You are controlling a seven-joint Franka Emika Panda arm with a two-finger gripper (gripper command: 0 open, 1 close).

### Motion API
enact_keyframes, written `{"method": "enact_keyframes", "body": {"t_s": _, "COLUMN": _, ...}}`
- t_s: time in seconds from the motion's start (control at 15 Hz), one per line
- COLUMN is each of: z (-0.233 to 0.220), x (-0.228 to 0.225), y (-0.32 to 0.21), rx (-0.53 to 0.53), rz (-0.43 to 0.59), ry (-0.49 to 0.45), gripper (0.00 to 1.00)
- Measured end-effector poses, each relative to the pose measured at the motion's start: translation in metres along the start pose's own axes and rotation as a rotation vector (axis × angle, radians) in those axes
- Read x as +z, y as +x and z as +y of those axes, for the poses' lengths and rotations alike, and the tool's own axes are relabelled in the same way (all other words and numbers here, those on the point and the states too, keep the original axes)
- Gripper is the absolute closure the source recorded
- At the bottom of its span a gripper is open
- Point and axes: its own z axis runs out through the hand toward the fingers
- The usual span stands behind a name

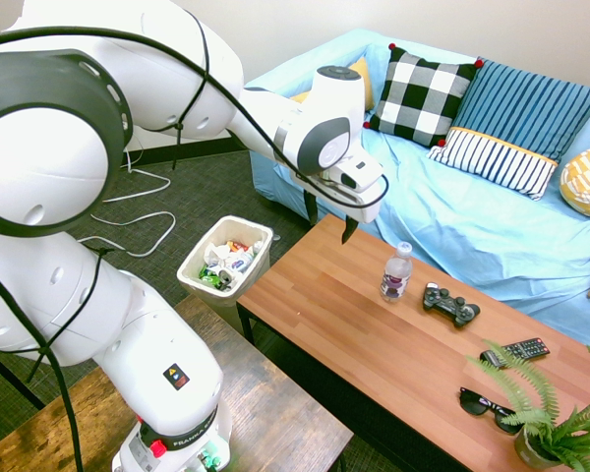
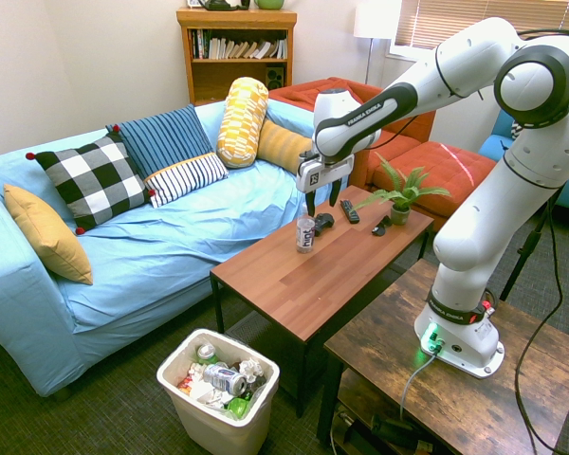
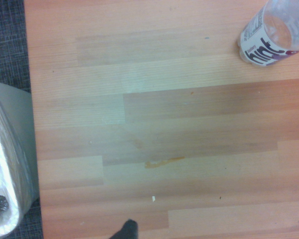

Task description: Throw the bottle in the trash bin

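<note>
The bottle (image 1: 396,272) (image 2: 305,233) is small and clear, with a white cap and a white label with dark lettering. It stands upright on the wooden coffee table (image 1: 374,354) near the edge facing the sofa. My gripper (image 1: 329,221) (image 2: 321,202) hangs open and empty above the table, higher than the bottle's cap and a little off to its side. In the wrist view the bottle (image 3: 271,32) shows in a corner. The white trash bin (image 1: 190,278) (image 2: 209,431) sits on the floor at the table's short end, with cans and crumpled litter inside; its rim (image 3: 10,164) also shows in the wrist view.
A game controller (image 1: 450,304), a remote (image 1: 514,350), sunglasses (image 1: 487,405) and a potted fern (image 1: 551,418) lie further along the table beyond the bottle. A blue sofa (image 1: 472,216) with pillows runs along the table's far side.
</note>
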Motion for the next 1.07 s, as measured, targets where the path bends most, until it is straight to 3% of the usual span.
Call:
{"method": "enact_keyframes", "body": {"t_s": 0.2, "z": 0.002, "x": -0.002, "y": 0.008, "rx": 0.009, "rz": 0.019, "ry": -0.004, "gripper": 0.00}}
{"method": "enact_keyframes", "body": {"t_s": 0.47, "z": 0.005, "x": -0.005, "y": 0.066, "rx": 0.103, "rz": 0.082, "ry": 0.010, "gripper": 0.00}}
{"method": "enact_keyframes", "body": {"t_s": 1.07, "z": -0.068, "x": 0.060, "y": 0.168, "rx": 0.287, "rz": 0.057, "ry": -0.017, "gripper": 0.00}}
